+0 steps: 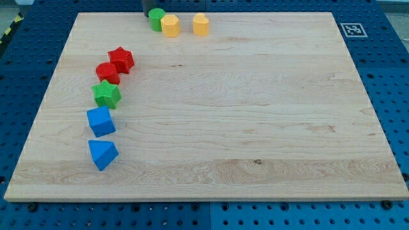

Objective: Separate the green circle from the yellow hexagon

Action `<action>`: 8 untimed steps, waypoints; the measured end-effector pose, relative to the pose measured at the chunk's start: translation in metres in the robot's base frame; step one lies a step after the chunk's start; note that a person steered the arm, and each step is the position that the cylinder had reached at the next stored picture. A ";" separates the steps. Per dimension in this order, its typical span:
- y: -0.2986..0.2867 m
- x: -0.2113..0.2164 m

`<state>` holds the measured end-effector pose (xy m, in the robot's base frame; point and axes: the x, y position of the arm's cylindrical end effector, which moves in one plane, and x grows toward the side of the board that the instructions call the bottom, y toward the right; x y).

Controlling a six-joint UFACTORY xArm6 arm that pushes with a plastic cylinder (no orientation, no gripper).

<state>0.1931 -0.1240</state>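
Just above the green circle [156, 18], touching the yellow hexagon [170, 26], my tip [151, 11] holds nothing.

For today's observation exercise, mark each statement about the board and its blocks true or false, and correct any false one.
1. The green circle touches the yellow hexagon. True.
2. My tip is at the view's bottom. False: it is at the top edge, just left of the green circle.
3. The red star lies above the green star in the view. True.
4. There are three blue blocks. False: two, a blue cube and a blue wedge.
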 end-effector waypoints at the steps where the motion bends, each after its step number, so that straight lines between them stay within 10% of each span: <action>1: 0.004 0.000; 8: 0.062 0.020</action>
<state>0.2127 -0.0625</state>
